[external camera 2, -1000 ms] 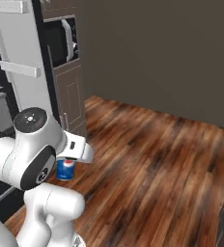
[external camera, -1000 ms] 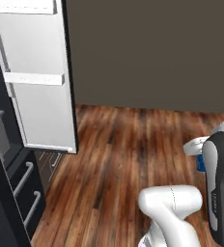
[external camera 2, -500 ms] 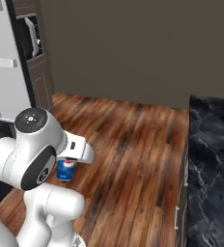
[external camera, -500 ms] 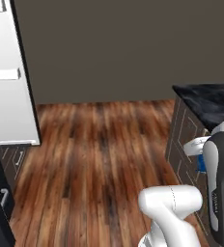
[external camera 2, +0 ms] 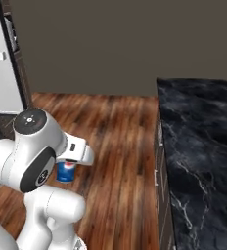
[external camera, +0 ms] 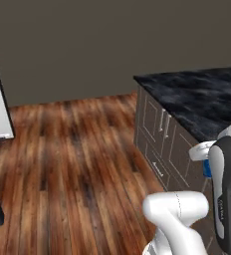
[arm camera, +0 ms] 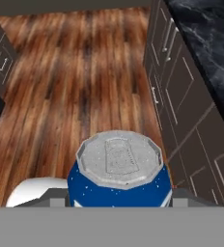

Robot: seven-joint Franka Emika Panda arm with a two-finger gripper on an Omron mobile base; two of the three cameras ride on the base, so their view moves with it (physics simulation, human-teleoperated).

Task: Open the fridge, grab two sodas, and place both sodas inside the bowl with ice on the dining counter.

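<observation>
One blue soda can (arm camera: 119, 178) – in the end effector (arm camera: 119, 200) – beside one dining counter (external camera 2: 203, 146)

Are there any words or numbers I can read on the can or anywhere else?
None can be read.
Blue soda can: white specks on its side and a stamped silver top, too blurred to make out letters.
Same can in the right base view: a white and red mark, too small to read.
Black marble dining counter and cabinets: no writing.

White glossy arm (external camera 2: 34, 156), rounded segments, dark grey joint caps, black side panels
</observation>
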